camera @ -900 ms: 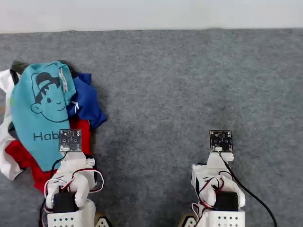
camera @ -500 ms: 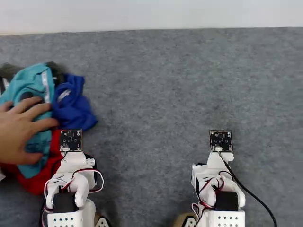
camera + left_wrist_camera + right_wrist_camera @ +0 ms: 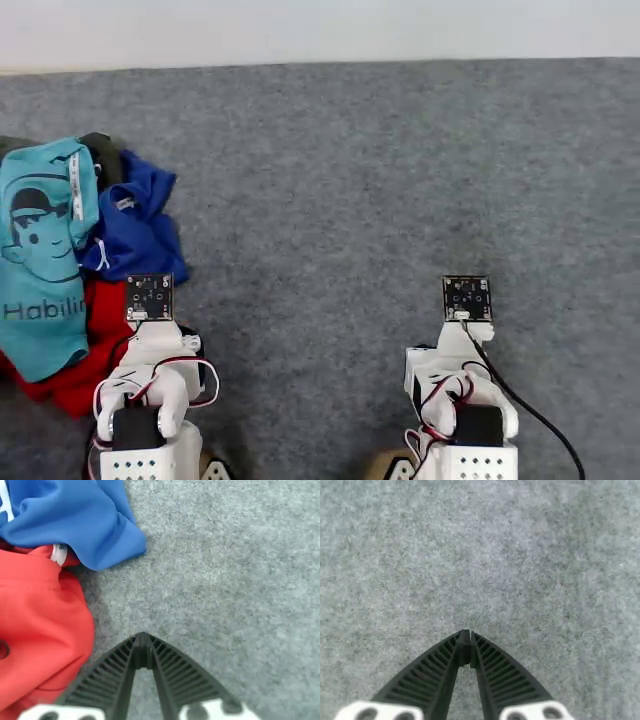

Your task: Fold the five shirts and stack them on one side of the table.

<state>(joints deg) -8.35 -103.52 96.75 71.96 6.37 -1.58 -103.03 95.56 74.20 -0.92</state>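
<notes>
Both pinched tight, empty: left gripper (image 3: 143, 636), right gripper (image 3: 465, 634). Red shirt (image 3: 40, 625) just beside left gripper; high view adds teal shirt (image 3: 40, 260), flatter than earlier.

Shirt pile (image 3: 70, 260) heaped at the left edge of the worktop (image 3: 400, 180). Left claw (image 3: 143, 652) just beside the pile's near right side. Right claw (image 3: 465, 650) well apart, over the worktop's right half.

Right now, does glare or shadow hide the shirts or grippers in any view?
High view: even light, no glare on the table or the shirt pile. Left wrist view: soft shadow under the blue shirt beside the red shirt; left gripper distinct. Right wrist view: flat light, right gripper distinct.
</notes>
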